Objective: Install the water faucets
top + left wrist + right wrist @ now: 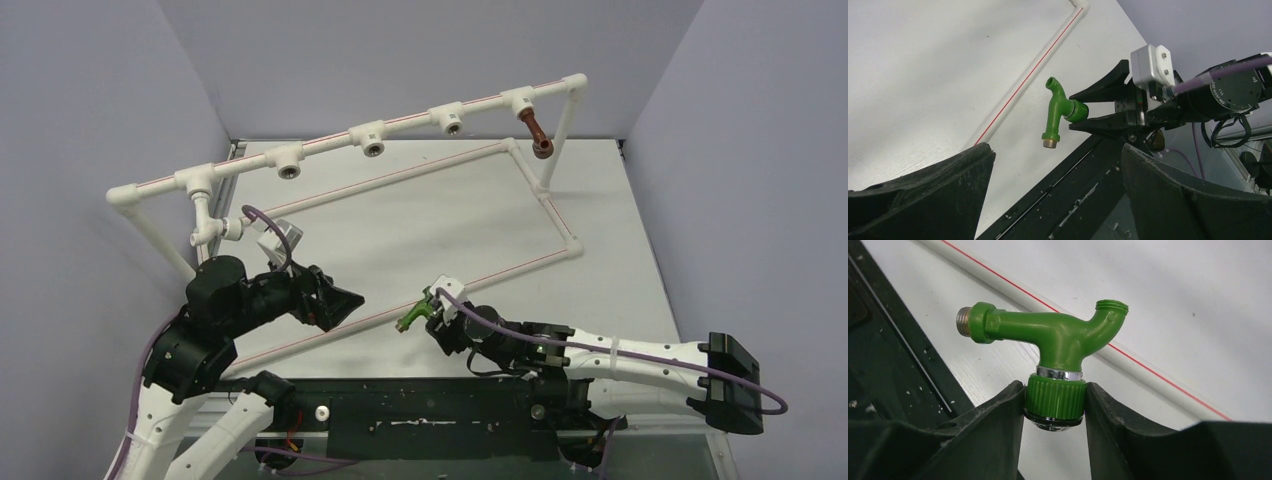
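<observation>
From above, the pipe frame (330,140) carries a reddish-brown faucet (537,133) hanging from the last tee at the right end of its top rail. Three tee sockets (373,142) further left along that rail gape empty. The green faucet (413,316) is held off the worktop (600,200), just on the near side of the frame's front base rail, in the right end effector (432,310). That makes the right arm the one to carry it, and the sockets lie up and beyond it. The left wrist view shows the left end effector (1058,200) spread wide on nothing, with the faucet well ahead of it, body upright and metal thread downward. The right wrist view shows the fingers (998,420) clamped on the ribbed cap. The faucet's long axis runs crosswise to them, with the metal threaded end to the left and the bent spout to the right.
</observation>
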`<control>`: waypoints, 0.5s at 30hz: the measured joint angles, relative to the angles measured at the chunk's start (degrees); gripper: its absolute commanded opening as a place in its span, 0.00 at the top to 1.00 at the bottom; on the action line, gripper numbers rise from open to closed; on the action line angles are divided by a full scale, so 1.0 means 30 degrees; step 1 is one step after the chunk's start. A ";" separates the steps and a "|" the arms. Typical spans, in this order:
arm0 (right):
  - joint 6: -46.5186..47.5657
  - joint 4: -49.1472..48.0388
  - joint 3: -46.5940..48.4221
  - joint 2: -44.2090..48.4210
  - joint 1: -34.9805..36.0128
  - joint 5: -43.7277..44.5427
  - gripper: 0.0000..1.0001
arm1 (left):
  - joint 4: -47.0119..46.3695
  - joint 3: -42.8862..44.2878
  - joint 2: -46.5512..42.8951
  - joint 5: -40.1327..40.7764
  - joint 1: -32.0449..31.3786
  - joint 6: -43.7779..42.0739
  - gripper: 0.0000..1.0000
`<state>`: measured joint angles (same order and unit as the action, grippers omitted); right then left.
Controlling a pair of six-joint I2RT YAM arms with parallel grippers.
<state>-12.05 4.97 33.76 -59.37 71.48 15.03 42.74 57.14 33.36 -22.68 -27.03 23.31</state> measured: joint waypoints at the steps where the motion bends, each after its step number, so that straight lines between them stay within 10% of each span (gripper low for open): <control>1: 0.0918 -0.0219 0.0000 0.0015 0.0146 -0.0306 1.00 | 0.0044 -0.0044 -0.0015 0.0000 0.0000 0.0029 0.04; 15: 1.2932 -0.0998 0.0831 0.0175 0.0583 -0.6892 1.00 | 0.0546 -0.1472 -0.0066 -0.0597 0.0000 0.0597 0.04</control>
<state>26.74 1.98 36.25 -58.85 73.23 -5.65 44.38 52.73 33.17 -24.47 -27.03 25.10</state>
